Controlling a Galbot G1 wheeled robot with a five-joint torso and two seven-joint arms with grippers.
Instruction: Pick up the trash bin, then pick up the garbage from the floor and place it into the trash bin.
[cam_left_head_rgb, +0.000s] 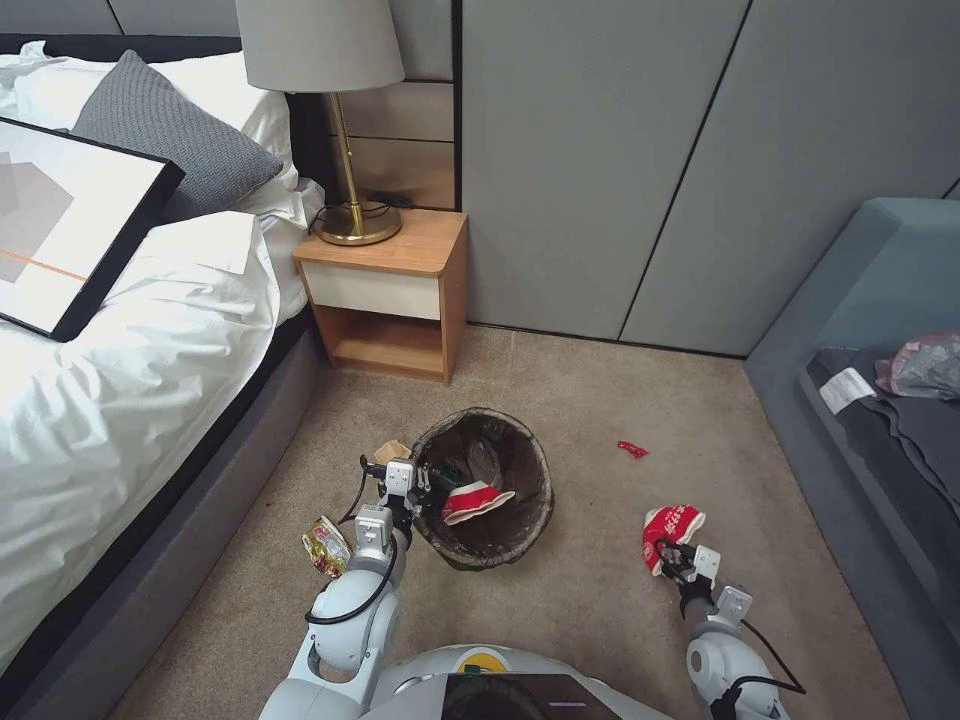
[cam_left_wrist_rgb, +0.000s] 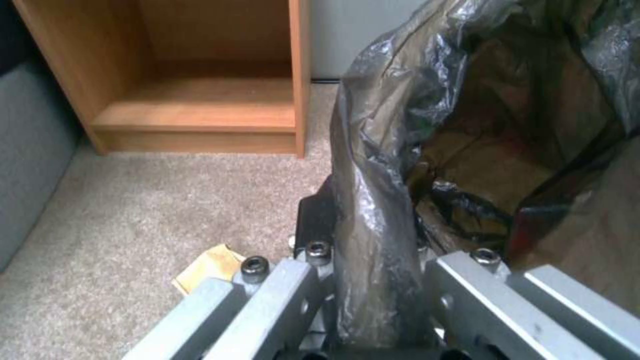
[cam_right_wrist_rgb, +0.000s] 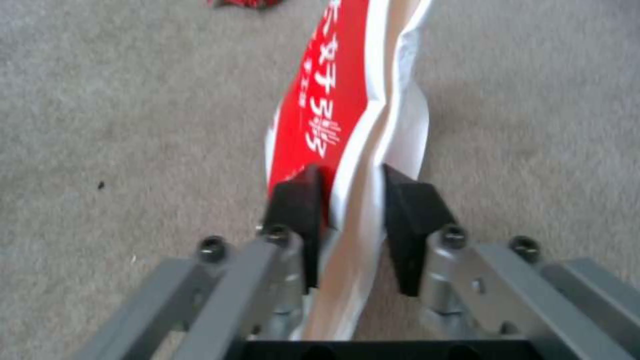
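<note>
The trash bin (cam_left_head_rgb: 543, 487), lined with a dark bag, is on the carpet in front of me, with a crushed red-and-white cup (cam_left_head_rgb: 473, 500) inside. My left gripper (cam_left_head_rgb: 425, 492) is shut on its near-left rim; the left wrist view shows the bag-covered rim (cam_left_wrist_rgb: 377, 225) pinched between the fingers (cam_left_wrist_rgb: 313, 220). To the right, my right gripper (cam_left_head_rgb: 672, 558) is closing on another crushed red-and-white paper cup (cam_left_head_rgb: 668, 524), between both pads (cam_right_wrist_rgb: 297, 200) low over the carpet. More garbage lies about: a small red scrap (cam_left_head_rgb: 631, 449), a yellow wrapper (cam_left_head_rgb: 326, 546) and a brown paper piece (cam_left_head_rgb: 390, 451).
A wooden nightstand (cam_left_head_rgb: 395, 290) with a lamp stands behind the bin, against the bed (cam_left_head_rgb: 120, 400) on the left. A grey-blue sofa (cam_left_head_rgb: 880, 400) runs along the right. Grey wall panels close off the back. Open carpet lies between bin and sofa.
</note>
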